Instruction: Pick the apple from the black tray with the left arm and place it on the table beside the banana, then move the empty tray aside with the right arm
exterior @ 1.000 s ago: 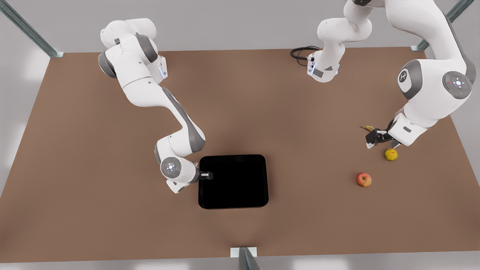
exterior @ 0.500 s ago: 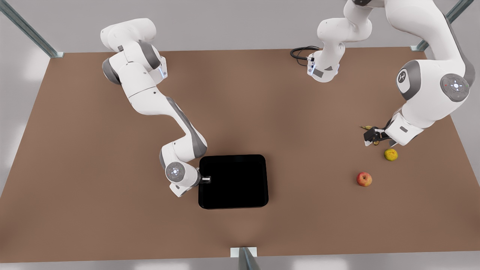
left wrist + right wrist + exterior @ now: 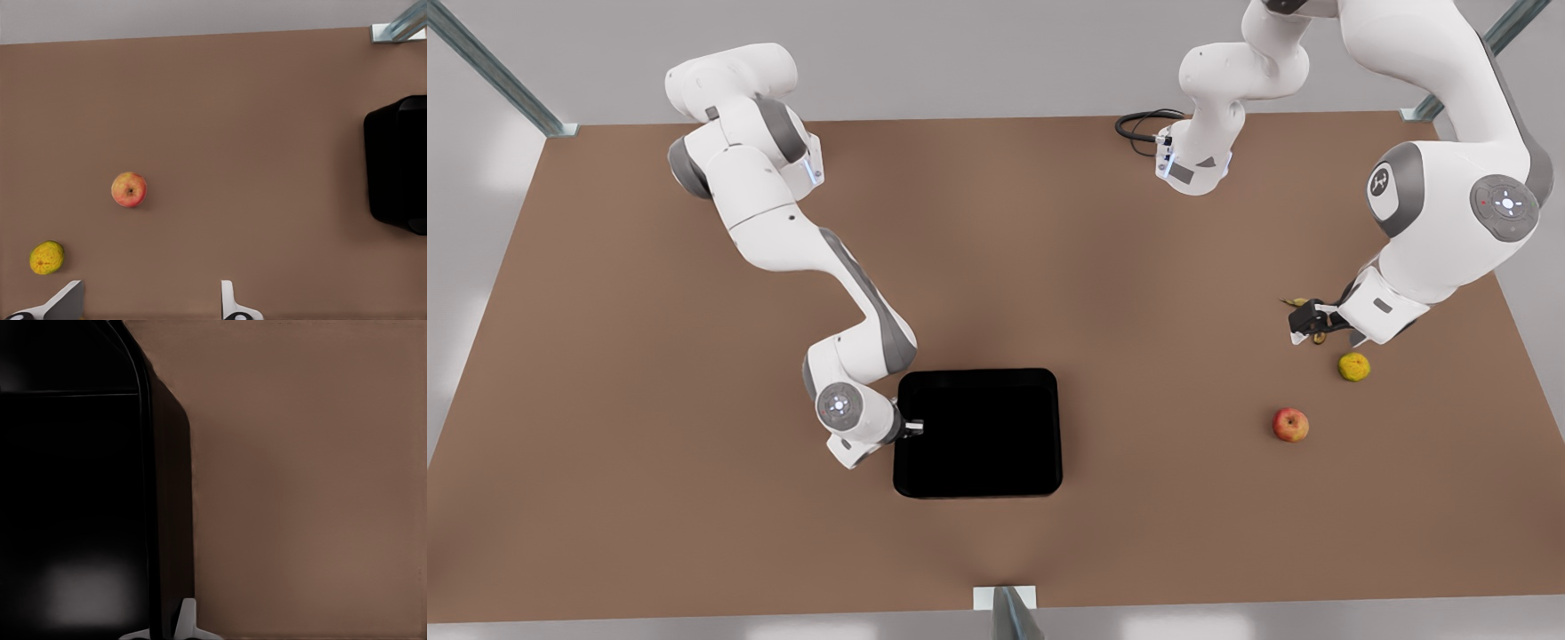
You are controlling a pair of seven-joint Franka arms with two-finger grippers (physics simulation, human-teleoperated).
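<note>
Tray-wise, the black tray (image 3: 978, 433) sat empty near the middle of the table (image 3: 649, 516), and the right gripper (image 3: 913, 428) was clamped on its rim at the edge toward the front view's left, one finger (image 3: 187, 621) outside the wall. So any slide has to go along with that grip, and there was loads of bare brown tabletop on that side and toward the camera. The apple (image 3: 1289, 425) was already out on the table, well off to the front view's right, near a yellow-orange fruit (image 3: 1353, 366). The left gripper (image 3: 1312, 327) hung with fingers spread and holding nothing, right over the banana (image 3: 1296, 303), which was mostly hidden. I'd say only the tray move was left.
</note>
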